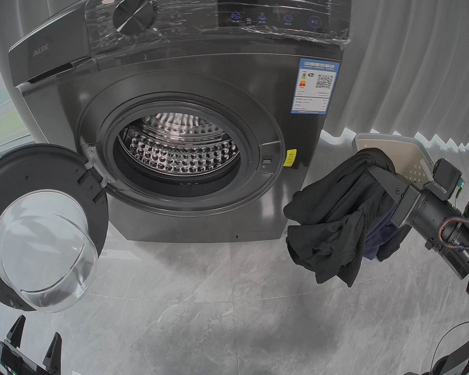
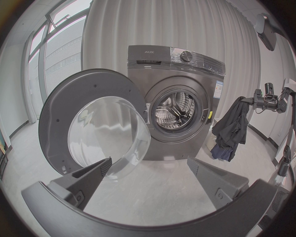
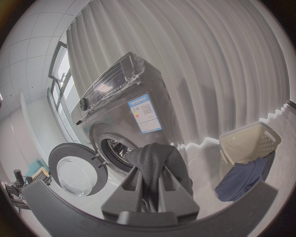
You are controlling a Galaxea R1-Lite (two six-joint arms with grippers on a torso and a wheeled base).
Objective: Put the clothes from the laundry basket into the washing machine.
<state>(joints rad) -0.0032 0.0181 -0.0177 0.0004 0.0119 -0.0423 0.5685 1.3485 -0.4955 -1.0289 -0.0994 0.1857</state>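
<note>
Nearest, the left gripper (image 1: 39,326) has its fingers spread wide, holding nothing. One floppy, crumpled black cloth (image 1: 332,219) hangs in the air beside the big grey washing machine (image 1: 205,68), pinched tight by the right gripper (image 3: 151,176). One dark blue cloth (image 3: 240,182) droops from the one cream plastic laundry basket (image 3: 246,142). From the head view, the black cloth partly hides it.

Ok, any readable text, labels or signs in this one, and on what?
Detergent drawer: brand lettering, not quoted.
Blue-edged label on the washing machine front: print too small to read.
Yellow sticker below it: too small.
Control panel: lit icons, no legible words.
</note>
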